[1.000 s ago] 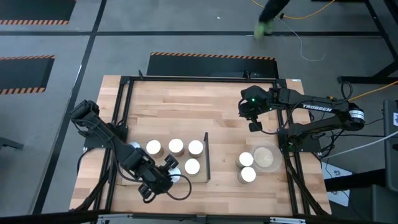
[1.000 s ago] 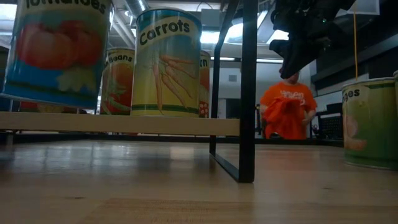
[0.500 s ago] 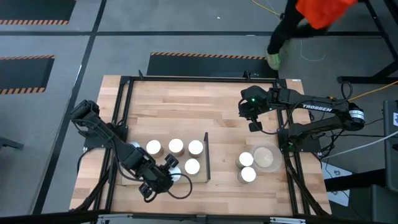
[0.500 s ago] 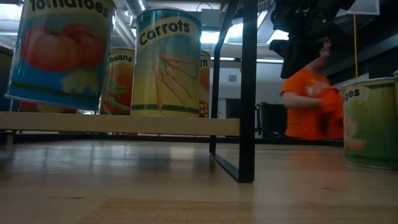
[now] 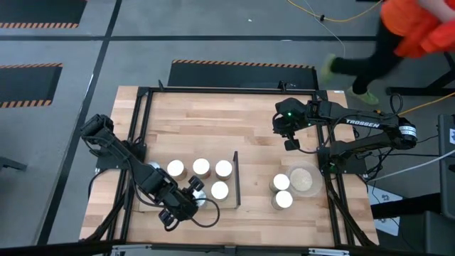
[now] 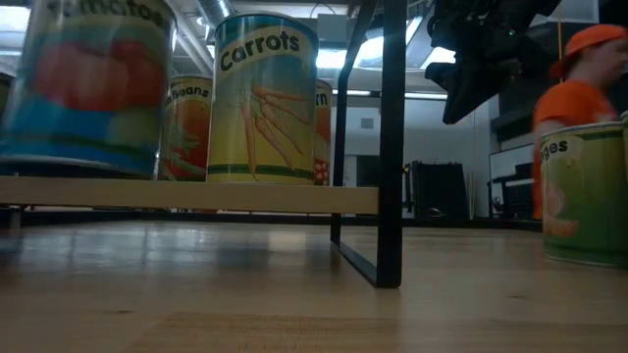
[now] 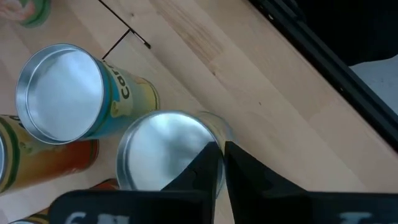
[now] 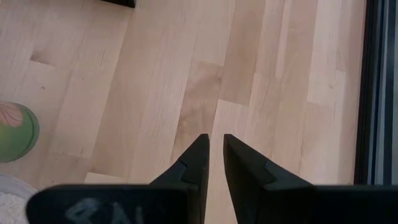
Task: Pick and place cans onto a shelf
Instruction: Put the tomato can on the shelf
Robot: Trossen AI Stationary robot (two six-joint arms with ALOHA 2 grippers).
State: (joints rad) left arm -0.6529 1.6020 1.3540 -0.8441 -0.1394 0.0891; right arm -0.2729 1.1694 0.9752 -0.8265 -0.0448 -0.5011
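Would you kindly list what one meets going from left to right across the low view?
Tomatoes can → carrots can → black shelf frame post → right claw hanging above → green-labelled can.

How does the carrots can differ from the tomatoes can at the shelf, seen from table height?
The carrots can has a mostly yellow label with orange carrots; the tomatoes can has a blue one with red tomatoes. The carrots can stands further back; the tomatoes can is nearer the camera. The left gripper is over what seems the tomatoes can; the carrots can is clear. The carrots can stands on the shelf; the tomatoes can is still tilted.
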